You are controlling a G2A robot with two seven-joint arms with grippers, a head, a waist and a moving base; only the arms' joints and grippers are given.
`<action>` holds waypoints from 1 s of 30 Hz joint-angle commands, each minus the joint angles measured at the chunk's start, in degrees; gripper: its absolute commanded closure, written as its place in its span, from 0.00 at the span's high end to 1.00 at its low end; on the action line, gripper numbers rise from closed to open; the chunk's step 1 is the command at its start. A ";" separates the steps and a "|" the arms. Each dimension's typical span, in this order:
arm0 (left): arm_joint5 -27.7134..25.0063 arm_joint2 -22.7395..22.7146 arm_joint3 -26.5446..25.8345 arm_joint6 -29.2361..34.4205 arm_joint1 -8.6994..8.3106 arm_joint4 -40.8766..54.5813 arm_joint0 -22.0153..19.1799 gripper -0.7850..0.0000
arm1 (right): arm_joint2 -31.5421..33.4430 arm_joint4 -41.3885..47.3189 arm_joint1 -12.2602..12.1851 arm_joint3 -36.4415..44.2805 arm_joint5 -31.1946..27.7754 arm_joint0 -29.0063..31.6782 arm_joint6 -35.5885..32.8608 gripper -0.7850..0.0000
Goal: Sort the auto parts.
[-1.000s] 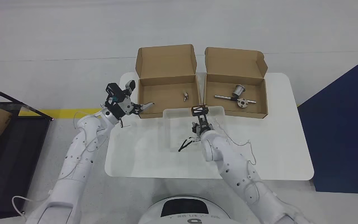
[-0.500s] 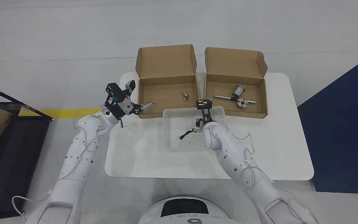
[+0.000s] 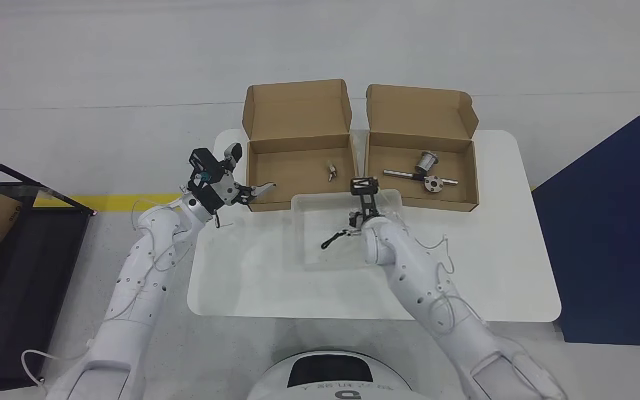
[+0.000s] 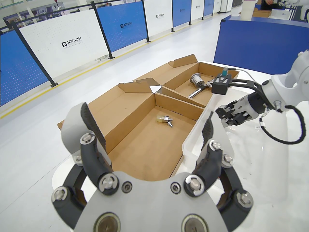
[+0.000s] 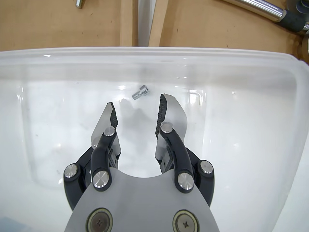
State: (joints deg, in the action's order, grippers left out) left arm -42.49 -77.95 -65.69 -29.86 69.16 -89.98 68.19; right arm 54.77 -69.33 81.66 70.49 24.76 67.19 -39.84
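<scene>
Clear plastic forms the bin (image 5: 154,51) in which a small socket-head screw (image 5: 140,92) is seen lying on its side near the far wall, just beyond the tips of the right gripper (image 5: 136,101). That gripper's jaws are held partly apart, with nothing between them. For a clean pick, the jaws should be lowered to straddle the shank squarely. They should be closed only at the bin floor, since so short and smooth a part is judged likely to roll or skid. The screw is bright silver, with a round head and a threaded stub. The left gripper (image 4: 146,114) is held wide and empty beside the left cardboard box (image 4: 135,131).
</scene>
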 commanded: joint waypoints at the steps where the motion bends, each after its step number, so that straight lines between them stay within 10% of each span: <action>1: 0.00 0.00 0.00 0.00 0.00 0.00 0.00 1.00 | -0.32 -0.08 0.22 -0.50 0.10 -0.35 -0.03 0.45; 30: 0.00 0.00 0.00 0.00 0.00 0.00 0.00 1.00 | 0.01 0.20 2.17 -5.35 2.65 -1.78 0.79 0.36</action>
State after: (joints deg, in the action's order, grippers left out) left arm -42.49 -77.95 -65.69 -29.86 69.16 -89.98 68.19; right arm 54.73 -69.02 83.80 65.17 27.37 65.40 -38.86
